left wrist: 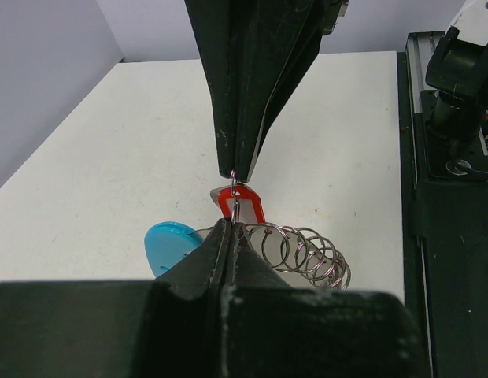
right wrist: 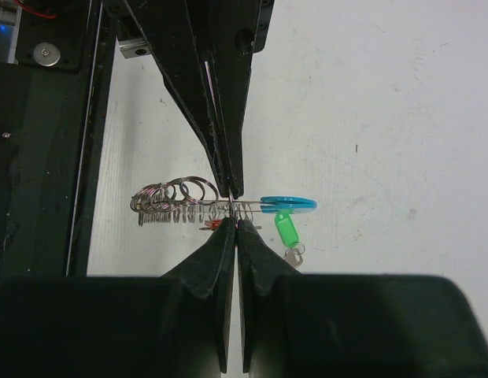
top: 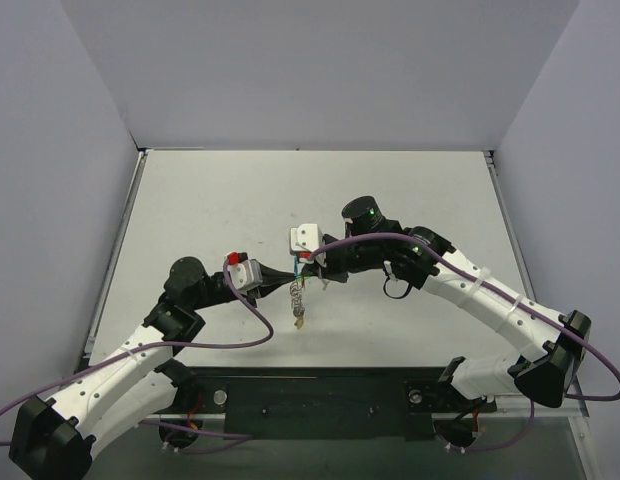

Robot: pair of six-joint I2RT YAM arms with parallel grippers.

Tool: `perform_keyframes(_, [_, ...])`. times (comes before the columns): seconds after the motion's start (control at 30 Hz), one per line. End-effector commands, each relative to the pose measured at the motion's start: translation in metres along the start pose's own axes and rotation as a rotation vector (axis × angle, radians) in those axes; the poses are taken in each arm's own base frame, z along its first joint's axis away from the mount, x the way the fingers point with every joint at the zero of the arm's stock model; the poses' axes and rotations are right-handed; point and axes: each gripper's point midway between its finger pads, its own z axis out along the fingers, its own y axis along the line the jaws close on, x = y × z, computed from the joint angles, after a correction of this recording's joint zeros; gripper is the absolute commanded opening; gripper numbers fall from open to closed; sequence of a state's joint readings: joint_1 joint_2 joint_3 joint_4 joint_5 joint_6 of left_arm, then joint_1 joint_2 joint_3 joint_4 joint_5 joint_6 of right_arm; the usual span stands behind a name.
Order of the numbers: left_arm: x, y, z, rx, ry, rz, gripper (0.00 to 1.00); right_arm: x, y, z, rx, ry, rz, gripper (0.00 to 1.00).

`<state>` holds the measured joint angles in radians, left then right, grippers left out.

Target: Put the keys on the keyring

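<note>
— Closest to the lens is the left hand [left wrist: 231,228]. How do its fingers stand?
— Pressed together, with the tips pinching the keyring [right wrist: 197,207] right at the red tag [left wrist: 244,206]. The right hand [left wrist: 238,172] meets it tip to tip from the opposite side, and it is clamped on the keyring too.
— Where does the keyring sit?
— Between the two tips, over the middle of the desk [top: 210,200]. It does not touch the surface.
— Which way does it run?
— Its long axis lies crosswise to both hands. The coil of rings [right wrist: 167,197] points toward the arms' bases, and the blue tag [right wrist: 287,204] points toward the far edge.
— Any keys?
— A green tag [right wrist: 286,231] with a small key [right wrist: 295,254] hangs just beside the blue tag.
</note>
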<state>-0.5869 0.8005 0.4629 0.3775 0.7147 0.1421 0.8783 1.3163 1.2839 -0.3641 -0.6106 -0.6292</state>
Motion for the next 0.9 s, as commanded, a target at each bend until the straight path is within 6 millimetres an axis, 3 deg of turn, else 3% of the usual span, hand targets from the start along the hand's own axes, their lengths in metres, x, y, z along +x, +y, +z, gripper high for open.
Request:
perform_keyframes(0.0, [-0.0304, 0.0088, 0.0019, -0.022, -0.073, 0.060, 0.00, -0.0094, 0.0062, -0.0024, -0.027, -0.033, -0.016, 0.00])
perform_keyframes(0.87, [-0.0304, 0.0099, 0.0018, -0.029, -0.070, 0.053, 0.00, -0.0074, 0.0009, -0.0014, 0.004, -0.021, -0.021, 0.00])
